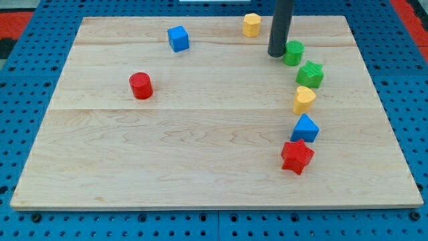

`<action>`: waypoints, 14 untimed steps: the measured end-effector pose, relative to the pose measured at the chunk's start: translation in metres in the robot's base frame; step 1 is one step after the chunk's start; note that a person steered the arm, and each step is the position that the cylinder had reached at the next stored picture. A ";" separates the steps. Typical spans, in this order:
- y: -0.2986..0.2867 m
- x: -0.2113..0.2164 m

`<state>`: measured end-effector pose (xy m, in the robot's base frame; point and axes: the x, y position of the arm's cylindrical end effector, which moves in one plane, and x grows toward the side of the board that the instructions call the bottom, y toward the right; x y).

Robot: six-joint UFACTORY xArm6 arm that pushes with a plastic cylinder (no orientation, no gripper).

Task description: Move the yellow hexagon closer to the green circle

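While my tip (276, 53), jawless, sits beside the green circle (293, 52), the yellow hexagon (251, 25) awaits; next, circling behind it.

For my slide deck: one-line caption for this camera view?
My tip rests beside the green circle, with the yellow hexagon up-left of it.

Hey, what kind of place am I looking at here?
Probably a robotics lab test bench: a pale wooden board sits on a blue perforated mounting surface, small coloured blocks like the red cylinder are scattered on it, and my tip rests beside the green circle.
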<state>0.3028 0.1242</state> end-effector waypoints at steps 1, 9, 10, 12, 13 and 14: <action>0.002 0.000; -0.075 -0.107; -0.061 -0.107; -0.030 -0.088; -0.010 -0.080; 0.004 -0.076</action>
<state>0.2266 0.1279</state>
